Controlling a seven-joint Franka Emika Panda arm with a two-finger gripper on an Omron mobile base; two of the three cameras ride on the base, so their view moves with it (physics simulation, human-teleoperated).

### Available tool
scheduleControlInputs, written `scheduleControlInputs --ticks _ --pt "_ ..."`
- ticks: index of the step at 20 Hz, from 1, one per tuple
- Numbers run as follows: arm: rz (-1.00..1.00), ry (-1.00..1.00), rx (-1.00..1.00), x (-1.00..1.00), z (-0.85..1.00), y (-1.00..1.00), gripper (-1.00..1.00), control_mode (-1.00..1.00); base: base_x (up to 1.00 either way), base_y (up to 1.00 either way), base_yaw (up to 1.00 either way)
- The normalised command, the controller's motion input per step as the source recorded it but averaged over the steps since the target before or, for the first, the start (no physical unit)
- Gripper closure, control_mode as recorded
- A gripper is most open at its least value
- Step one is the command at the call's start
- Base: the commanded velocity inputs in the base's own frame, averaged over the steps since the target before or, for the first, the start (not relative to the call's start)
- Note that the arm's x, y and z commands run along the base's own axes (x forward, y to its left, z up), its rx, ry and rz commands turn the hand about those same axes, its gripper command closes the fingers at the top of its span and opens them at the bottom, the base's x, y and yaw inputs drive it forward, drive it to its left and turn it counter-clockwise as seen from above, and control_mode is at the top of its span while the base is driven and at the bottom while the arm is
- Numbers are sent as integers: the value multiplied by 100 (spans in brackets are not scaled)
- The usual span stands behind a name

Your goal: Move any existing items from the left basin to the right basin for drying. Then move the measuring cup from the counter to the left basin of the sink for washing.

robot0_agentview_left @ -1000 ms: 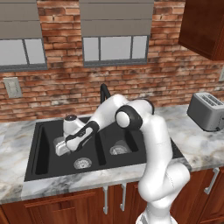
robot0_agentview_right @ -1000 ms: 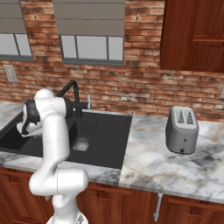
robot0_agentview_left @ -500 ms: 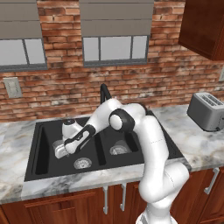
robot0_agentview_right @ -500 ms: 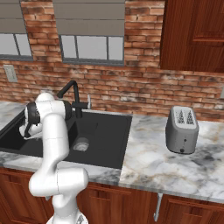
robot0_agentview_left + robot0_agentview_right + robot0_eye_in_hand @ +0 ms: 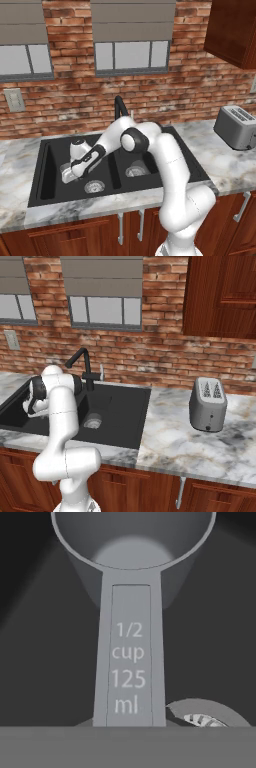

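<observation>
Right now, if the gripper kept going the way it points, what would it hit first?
Likely the dark floor of the left basin, near its drain. The gripper holds the measuring cup ahead of it; depth is unclear.

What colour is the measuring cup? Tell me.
Grey, with pale lettering on its handle: the measuring cup shows best in the hand view.

arm: rises from base, elbow high, forearm slanting down and to its left | wrist: tilted downward, low | end effector [image 5: 70, 173]: pointing down-left, narrowly set, clamped on a handle | fingertips: hidden in hand view
</observation>
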Motion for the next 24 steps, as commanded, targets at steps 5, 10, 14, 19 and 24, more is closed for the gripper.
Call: scheduleControlInputs --ticks 5,10,14,19,24 --pt "1 4 0 13 -29 2 100 -100 0 0 0" --pt "2 3 0 3 -25 0 100 -100 0 0 0" --pt "1 1 0 0 -19 1 -100 -100 0 0 0" --pt "0 0 0 0 1 0 -100 -100 0 0 0" --pt "0 0 0 -1 5 0 -100 -100 0 0 0"
